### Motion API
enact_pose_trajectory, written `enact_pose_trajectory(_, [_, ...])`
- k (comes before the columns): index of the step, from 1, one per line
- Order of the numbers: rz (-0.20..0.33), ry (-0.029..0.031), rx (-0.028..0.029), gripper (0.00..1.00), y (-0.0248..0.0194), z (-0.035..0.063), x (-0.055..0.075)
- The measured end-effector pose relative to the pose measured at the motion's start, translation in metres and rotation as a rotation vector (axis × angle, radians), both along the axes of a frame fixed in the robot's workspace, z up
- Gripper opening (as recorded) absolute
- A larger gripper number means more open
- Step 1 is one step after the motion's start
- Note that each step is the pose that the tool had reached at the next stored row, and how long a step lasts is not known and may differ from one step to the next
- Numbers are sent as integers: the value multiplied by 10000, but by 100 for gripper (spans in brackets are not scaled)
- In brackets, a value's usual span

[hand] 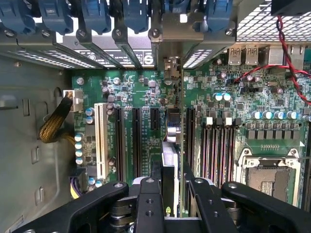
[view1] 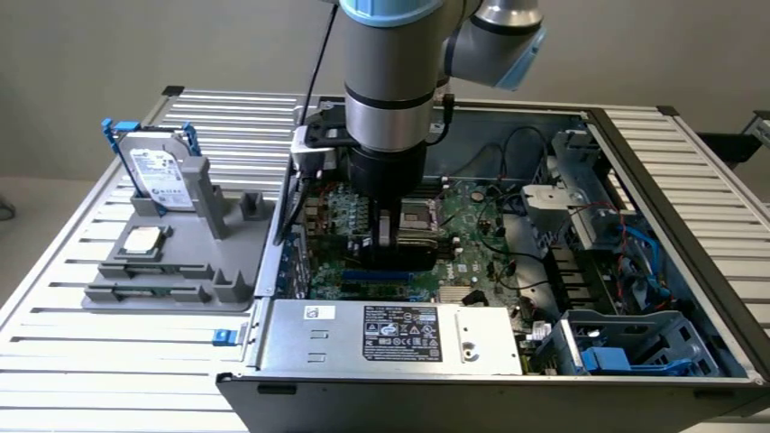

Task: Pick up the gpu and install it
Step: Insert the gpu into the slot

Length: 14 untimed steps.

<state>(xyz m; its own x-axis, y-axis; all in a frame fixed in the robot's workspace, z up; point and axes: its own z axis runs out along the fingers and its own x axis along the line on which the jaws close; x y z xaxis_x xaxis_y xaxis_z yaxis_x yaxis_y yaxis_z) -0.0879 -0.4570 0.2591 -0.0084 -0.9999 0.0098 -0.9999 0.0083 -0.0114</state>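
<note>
One gpu (hand: 169,155) is in your gripper (hand: 171,191), whose jaws are partly closed and pinch the thin card by its two flat faces. In the wrist view you see the card edge-on, standing upright in line with the long black expansion slots (hand: 136,141) of the green motherboard (hand: 218,121). I judge it is held this way so its connector edge can meet a slot. Its far end points toward the row of blue retention clips (hand: 92,14) on the case wall, probably for the bracket. You cannot tell whether the card already touches a slot.

In the exterior view, the arm reaches straight down into the open computer case (view1: 673,180), with the card low over the board. A white slot (hand: 101,141) lies a few slots to one side of the card, and the empty CPU socket (hand: 269,177) lies on the other side.

A silver power supply (view1: 398,329) sits at the near edge of the case; its black label is too small to read.

On the slatted metal worktop (view1: 72,361), at the exterior view's left of the case, a grey fixture (view1: 223,216) holds a hard drive (view1: 157,171) with blue clips upright. It also holds a square CPU chip (view1: 142,239) lying flat. The drive's label cannot be read.
</note>
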Motion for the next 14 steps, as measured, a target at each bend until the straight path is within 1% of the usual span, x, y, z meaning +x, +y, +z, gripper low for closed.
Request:
enact_pose_trajectory(8, [-2, 0, 6, 27, -5, -9, -1])
enact_pose_trajectory(14, [-14, 19, 50, 27, -5, -20, -3])
